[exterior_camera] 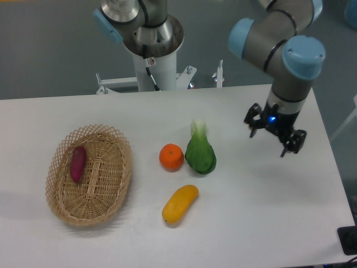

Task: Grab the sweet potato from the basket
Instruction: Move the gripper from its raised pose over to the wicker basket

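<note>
One sweet potato is seen lying in the basket, tucked toward the left wall, its long axis running roughly from 12 to 6 o'clock. Nothing is touching it but the wicker. The basket is set at about 9 o'clock on the white table, well apart from everything else.

At the table's centre three items are clustered: an orange is placed just beside a green leafy vegetable at its 3 o'clock, and a yellow mango is laid at about 6 o'clock from the orange, near but apart.

Over at 3 o'clock the gripper is held above the table, well away from the basket, pointed down and tilted. Its dark fingers are seen spread apart, with nothing between them. A small blue light is lit on the wrist above. The arm's blue-capped joints are carried up toward 1 o'clock.
</note>
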Available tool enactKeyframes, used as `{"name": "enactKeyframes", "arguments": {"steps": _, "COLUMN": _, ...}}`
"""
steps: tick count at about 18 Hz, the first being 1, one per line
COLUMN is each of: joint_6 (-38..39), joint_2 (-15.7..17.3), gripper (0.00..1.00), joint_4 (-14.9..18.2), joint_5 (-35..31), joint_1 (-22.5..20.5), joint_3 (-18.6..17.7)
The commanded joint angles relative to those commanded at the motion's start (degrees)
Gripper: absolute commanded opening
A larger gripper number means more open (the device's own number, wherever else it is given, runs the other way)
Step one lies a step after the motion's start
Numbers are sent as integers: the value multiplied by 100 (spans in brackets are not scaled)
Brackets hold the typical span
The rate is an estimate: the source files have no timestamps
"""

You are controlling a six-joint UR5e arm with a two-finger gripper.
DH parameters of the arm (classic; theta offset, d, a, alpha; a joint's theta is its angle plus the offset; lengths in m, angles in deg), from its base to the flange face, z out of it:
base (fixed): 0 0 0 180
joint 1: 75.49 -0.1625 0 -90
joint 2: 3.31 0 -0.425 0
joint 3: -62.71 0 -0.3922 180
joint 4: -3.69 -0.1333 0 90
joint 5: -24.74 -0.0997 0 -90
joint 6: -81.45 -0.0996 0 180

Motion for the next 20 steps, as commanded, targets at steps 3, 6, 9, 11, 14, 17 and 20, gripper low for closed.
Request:
{"name": "enactKeyframes", "arguments": {"steps": 3, "joint_6": 695, "joint_2": 114, "gripper": 100, "joint_4": -27, "joint_5": -9, "joint_1": 352, "joint_3": -150}}
{"name": "enactKeyframes", "arguments": {"steps": 6, "joint_6": 1240, "joint_2": 185, "gripper": 100, "joint_4": -27, "joint_5": -9, "joint_1": 791, "joint_3": -229}}
{"name": "enactKeyframes", "arguments": {"steps": 9, "joint_6": 2109, "joint_2": 203, "gripper": 100, "joint_4": -27, "joint_5": -17, "joint_1": 1318, "joint_3": -413}}
{"name": "enactKeyframes", "arguments": {"steps": 11, "joint_6": 2348, "joint_2": 194, "gripper": 100, "joint_4": -35, "joint_5": -9, "joint_1": 1635, "joint_3": -536}}
{"name": "enactKeyframes", "arguments": {"steps": 14, "joint_6": 2533, "joint_2": 194, "gripper": 100, "joint_4": -27, "joint_5": 61, "joint_1": 2065, "joint_3": -616}}
{"name": "enactKeyframes", "arguments": {"steps": 17, "joint_6": 3112, "joint_2": 159, "gripper": 100, "joint_4": -35, "joint_5": 219, "joint_1": 2531, "joint_3": -651}}
{"name": "enactKeyframes", "arguments": {"steps": 20, "joint_6": 3736, "joint_2": 62, "gripper": 100, "joint_4": -140, "joint_5": 229, "joint_1": 3023, "joint_3": -677}}
